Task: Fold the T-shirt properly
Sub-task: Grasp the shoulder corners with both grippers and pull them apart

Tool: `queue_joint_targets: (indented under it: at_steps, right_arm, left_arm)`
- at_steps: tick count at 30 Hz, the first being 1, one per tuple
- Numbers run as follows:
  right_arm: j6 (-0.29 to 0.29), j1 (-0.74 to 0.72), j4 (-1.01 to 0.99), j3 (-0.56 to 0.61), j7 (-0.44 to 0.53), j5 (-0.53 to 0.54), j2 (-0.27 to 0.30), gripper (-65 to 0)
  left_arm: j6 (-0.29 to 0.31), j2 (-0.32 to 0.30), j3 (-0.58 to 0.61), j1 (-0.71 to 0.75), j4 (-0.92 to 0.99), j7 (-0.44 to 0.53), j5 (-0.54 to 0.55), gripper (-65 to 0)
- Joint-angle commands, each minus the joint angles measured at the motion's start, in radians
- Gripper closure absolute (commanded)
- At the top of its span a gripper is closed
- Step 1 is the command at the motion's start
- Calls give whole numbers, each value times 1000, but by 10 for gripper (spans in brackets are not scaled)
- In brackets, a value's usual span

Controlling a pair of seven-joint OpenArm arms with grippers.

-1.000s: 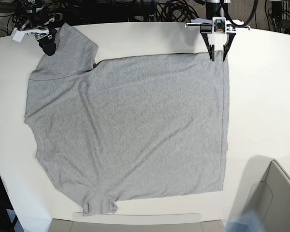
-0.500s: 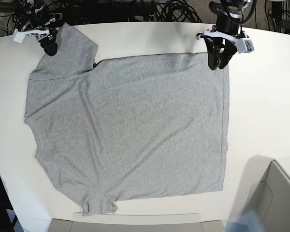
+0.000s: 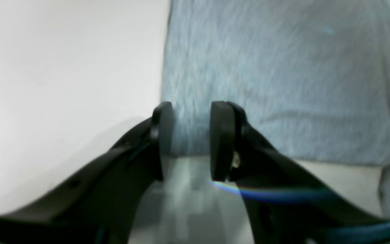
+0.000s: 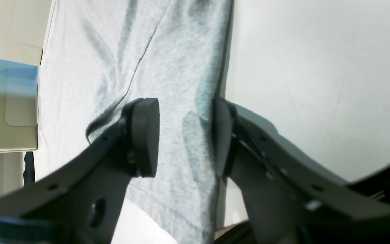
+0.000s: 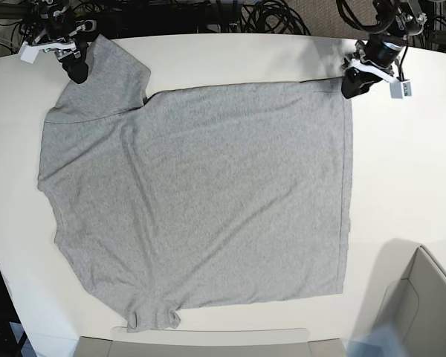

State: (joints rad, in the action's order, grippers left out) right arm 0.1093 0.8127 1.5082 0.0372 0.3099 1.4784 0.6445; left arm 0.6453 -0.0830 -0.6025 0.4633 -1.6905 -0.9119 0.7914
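The light grey T-shirt (image 5: 201,193) lies spread flat on the white table (image 5: 409,171), plain side up, with its sleeves on the left and its hem on the right. In the base view my left gripper (image 5: 351,84) hangs at the hem's far corner. The left wrist view shows the left gripper (image 3: 190,139) open, straddling that corner of the T-shirt (image 3: 276,67). My right gripper (image 5: 76,68) hovers above the far sleeve. In the right wrist view the right gripper (image 4: 185,135) is open, with the sleeve of the T-shirt (image 4: 168,51) lying flat below its fingers.
An open cardboard box (image 5: 424,297) stands at the near right corner. A beige tray edge (image 5: 208,343) runs along the front. Cables (image 5: 267,15) pile up behind the table's far edge.
My left gripper has swung right along the shirt's far edge and turned, ending at the hem corner. The right gripper has stayed above the sleeve.
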Motion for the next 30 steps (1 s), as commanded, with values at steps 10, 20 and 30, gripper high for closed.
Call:
queue_joint_targets:
  at_steps: [10,20,30]
  right_arm:
    - [-39,17,-1,5,-48,5,11,-259]
    - [-39,-17,38,0,-176,5,10,-259]
    - [-44,-13,36,2,-176,5,24,-40]
  left_arm:
    - [53,-5,-4,-7,79,7,-22,-199]
    - [53,-5,69,-68,82,-43,-22,-197]
    - [53,-4,65,-77,83,-43,-22,-49]
